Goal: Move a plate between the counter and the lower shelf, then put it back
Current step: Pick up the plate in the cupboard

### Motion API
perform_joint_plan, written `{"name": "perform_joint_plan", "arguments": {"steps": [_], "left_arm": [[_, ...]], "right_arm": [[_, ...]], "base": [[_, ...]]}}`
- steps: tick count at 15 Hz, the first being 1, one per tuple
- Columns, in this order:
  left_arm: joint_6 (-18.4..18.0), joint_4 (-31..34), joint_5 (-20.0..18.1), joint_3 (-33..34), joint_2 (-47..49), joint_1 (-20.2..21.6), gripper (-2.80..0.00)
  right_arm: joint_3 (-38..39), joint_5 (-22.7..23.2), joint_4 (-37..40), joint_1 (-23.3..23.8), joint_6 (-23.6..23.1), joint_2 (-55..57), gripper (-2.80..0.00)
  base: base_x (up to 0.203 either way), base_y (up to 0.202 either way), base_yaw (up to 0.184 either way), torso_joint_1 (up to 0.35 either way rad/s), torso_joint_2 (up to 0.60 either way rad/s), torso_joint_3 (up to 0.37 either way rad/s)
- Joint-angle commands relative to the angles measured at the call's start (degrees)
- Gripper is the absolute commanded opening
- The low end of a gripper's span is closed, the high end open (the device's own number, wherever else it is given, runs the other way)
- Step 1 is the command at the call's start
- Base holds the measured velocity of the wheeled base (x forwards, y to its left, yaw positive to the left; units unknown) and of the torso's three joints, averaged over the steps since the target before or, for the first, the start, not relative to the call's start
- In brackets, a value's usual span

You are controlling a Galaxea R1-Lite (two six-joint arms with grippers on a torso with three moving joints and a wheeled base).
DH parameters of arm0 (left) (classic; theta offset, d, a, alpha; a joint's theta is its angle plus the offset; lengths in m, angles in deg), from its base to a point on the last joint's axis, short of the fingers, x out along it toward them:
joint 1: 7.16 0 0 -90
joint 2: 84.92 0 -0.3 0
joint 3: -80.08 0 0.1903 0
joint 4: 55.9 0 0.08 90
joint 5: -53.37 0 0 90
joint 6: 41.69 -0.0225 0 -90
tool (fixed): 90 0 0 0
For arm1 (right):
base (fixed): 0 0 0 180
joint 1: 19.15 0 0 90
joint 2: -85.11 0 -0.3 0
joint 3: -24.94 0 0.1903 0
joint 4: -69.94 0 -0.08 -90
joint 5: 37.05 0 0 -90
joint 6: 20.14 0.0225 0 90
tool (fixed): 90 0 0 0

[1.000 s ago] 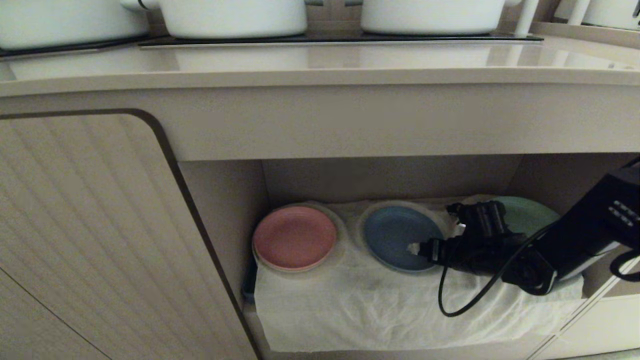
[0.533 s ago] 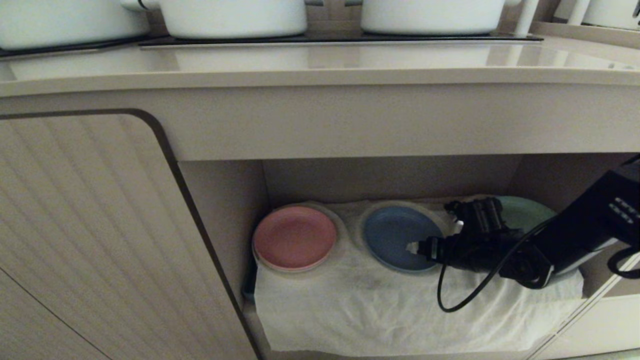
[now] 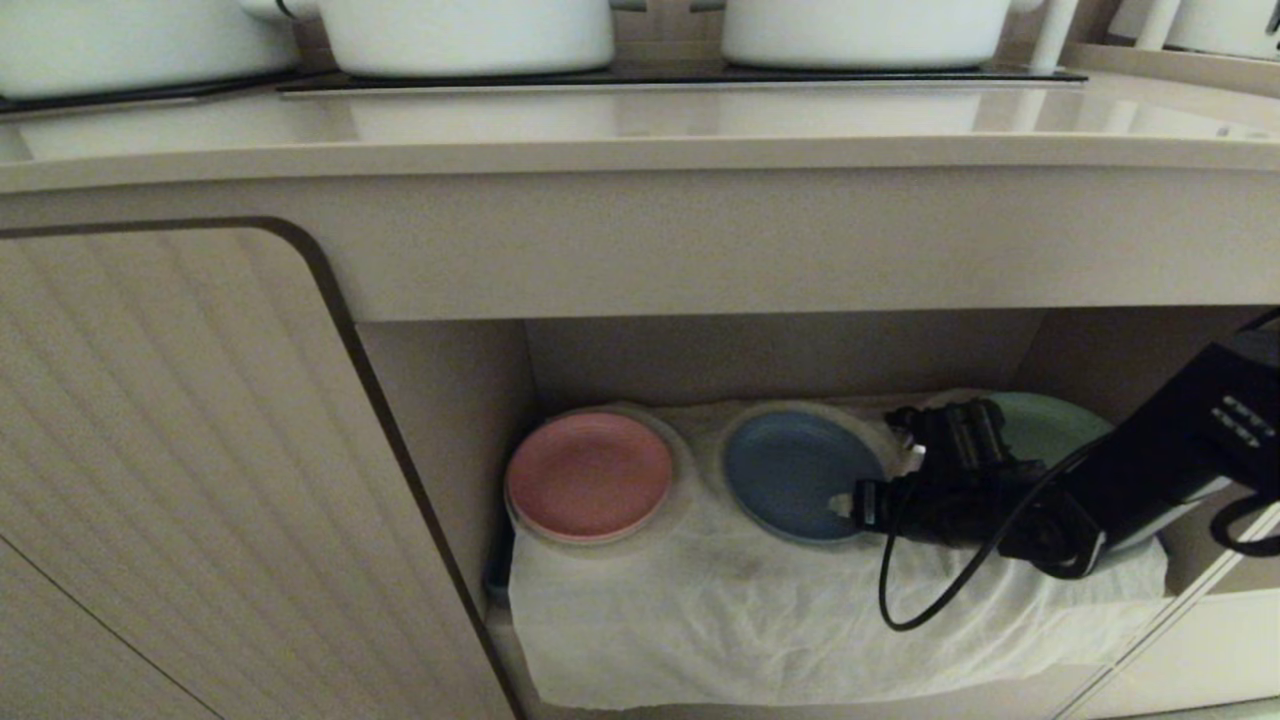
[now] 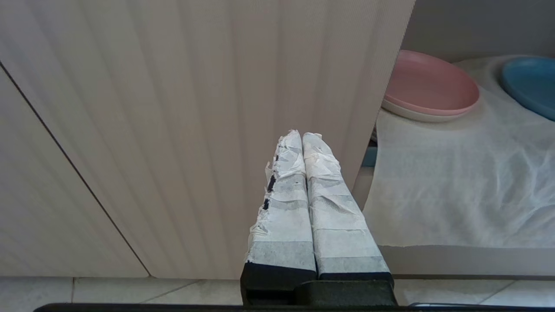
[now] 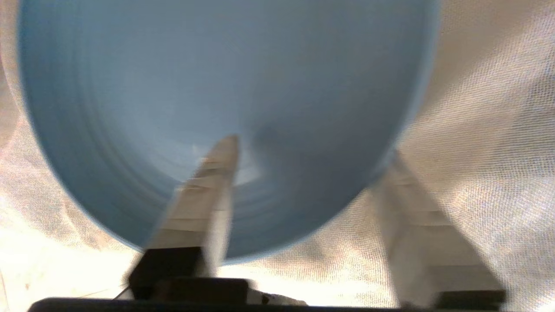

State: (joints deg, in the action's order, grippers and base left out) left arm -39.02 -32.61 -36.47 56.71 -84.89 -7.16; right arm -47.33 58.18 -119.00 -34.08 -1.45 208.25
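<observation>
Down in the lower shelf [image 3: 770, 350], the light blue plate [image 3: 790, 475] lies flat on the middle hump of a white cloth sheet [image 3: 700, 610], with a pink plate [image 3: 588, 475] at its nine o'clock and a green plate [image 3: 1050, 425] at its three o'clock, half hidden behind the arm. The right gripper [image 5: 303, 169] reaches in from the plate's four o'clock, set across the near rim: one taped finger lies over the plate's inner face, the other outside and below the rim against the cloth. The jaws stand partly apart around that edge and do not yet pinch it, so the plate is not held; straddling the rim looks like the way to lift a flat dish that offers no other purchase. Headroom is tight under the counter [image 3: 640, 140], whose thick front edge overhangs the niche, so the plate would probably have to come out low and forward. A ribbed cabinet door [image 3: 180, 450] bounds the opening at nine o'clock. Beside that door the left gripper [image 4: 303, 138] sits parked, its taped fingers pressed together and empty.
</observation>
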Motion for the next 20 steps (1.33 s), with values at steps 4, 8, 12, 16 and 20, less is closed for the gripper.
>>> {"name": "perform_joint_plan", "arguments": {"steps": [4,8,12,16,20], "left_arm": [[0.05,-0.01,0.02,0.0,-0.02,0.0,-2.8],[0.05,-0.01,0.02,0.0,-0.02,0.0,-2.8],[0.05,-0.01,0.02,0.0,-0.02,0.0,-2.8],[0.05,-0.01,0.02,0.0,-0.02,0.0,-2.8],[0.05,-0.01,0.02,0.0,-0.02,0.0,-2.8]], "right_arm": [[0.03,-0.04,-0.39,-0.01,0.12,0.08,-2.8],[-0.06,-3.21,-0.26,-0.18,0.3,0.61,-2.8],[-0.15,-3.3,-0.3,-0.27,0.21,0.44,-2.8],[-0.06,-3.38,-0.21,-0.27,0.3,-0.35,-2.8],[0.41,-3.33,-0.13,-0.3,0.3,-1.21,-2.8]], "base": [[0.0,0.0,0.0,0.0,0.0,0.0],[0.0,0.0,0.0,0.0,0.0,0.0],[0.0,0.0,0.0,0.0,0.0,0.0],[0.0,0.0,0.0,0.0,0.0,0.0],[0.0,0.0,0.0,0.0,0.0,0.0]]}}
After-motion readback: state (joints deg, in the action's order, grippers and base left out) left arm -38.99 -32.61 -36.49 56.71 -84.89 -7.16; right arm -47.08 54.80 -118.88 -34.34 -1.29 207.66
